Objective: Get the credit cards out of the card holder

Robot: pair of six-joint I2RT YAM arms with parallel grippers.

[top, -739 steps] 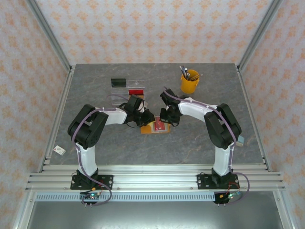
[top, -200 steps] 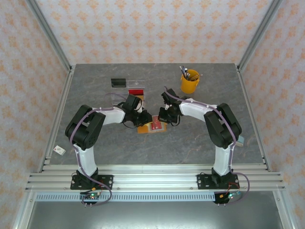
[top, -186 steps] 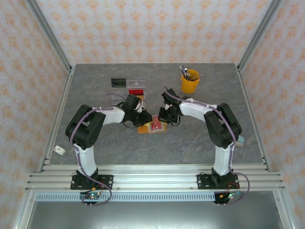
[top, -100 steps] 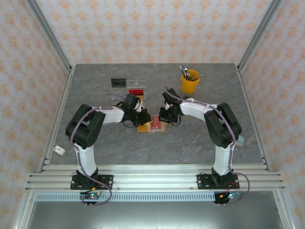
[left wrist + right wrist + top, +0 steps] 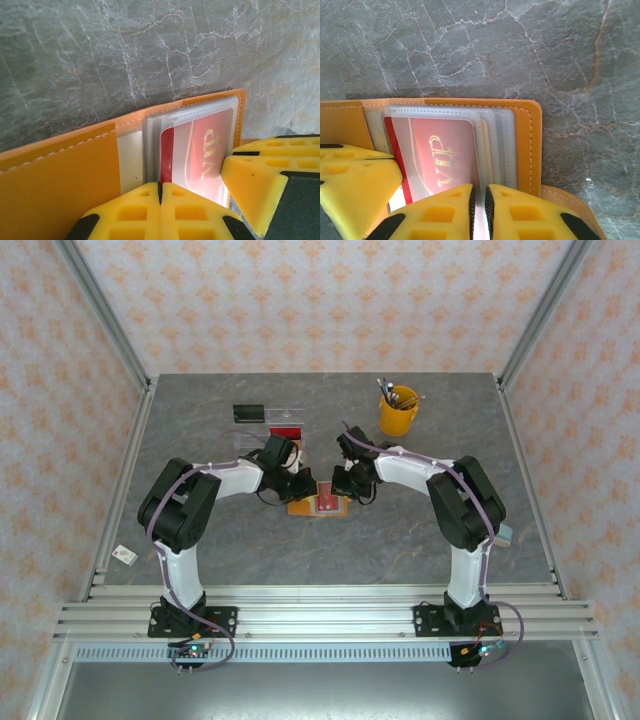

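Since the card (image 5: 440,150) is slick, take its edge

One holder (image 5: 300,508) lies open on the table (image 5: 400,540), soft and light; unpinned it may slide. Inside it I count one red card, stiff and smooth, among at least three clear sleeves (image 5: 497,130); more cards I cannot tell. At the holder's fold the left gripper (image 5: 160,192) has jaws pressed together. Over its card page the right gripper (image 5: 479,197) shows a slit with a sleeve edge inside; a true pinch I cannot tell
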